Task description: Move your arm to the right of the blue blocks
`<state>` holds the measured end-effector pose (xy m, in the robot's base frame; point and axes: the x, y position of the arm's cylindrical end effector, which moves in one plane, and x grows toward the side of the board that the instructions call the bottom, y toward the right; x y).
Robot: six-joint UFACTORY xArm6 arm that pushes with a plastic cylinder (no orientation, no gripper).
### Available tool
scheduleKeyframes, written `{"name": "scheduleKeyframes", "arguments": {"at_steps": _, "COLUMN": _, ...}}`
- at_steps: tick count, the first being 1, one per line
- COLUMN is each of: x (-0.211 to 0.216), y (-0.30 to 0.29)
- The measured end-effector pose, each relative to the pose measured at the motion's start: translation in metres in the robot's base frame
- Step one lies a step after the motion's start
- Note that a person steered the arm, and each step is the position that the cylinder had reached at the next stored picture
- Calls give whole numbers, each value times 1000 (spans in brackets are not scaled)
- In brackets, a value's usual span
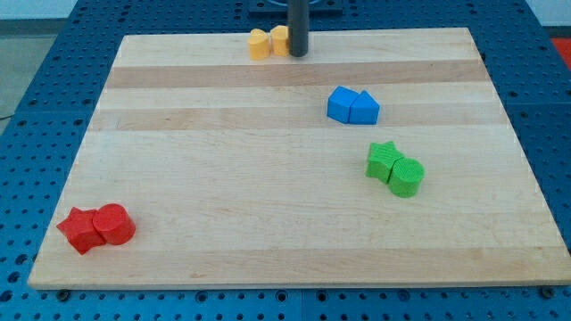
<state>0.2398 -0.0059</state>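
Two blue blocks sit touching at the upper right of the wooden board (223,178): a sharp-cornered blue block (340,102) on the left and a blue triangular block (364,109) on the right. My tip (297,53) is at the view's top edge of the board, up and to the left of the blue blocks. It stands right beside two yellow blocks (268,42), touching or nearly touching the right one.
A green star block (384,160) and a green cylinder (407,176) sit touching below the blue pair. A red star block (80,229) and a red cylinder (114,224) sit at the bottom left corner.
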Motion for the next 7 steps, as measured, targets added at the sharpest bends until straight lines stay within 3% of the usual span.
{"name": "scheduleKeyframes", "arguments": {"at_steps": 2, "x": 34, "y": 10}}
{"name": "scheduleKeyframes", "arguments": {"at_steps": 3, "x": 55, "y": -19}}
{"name": "scheduleKeyframes", "arguments": {"at_steps": 5, "x": 57, "y": -16}}
{"name": "scheduleKeyframes", "arguments": {"at_steps": 7, "x": 33, "y": 133}}
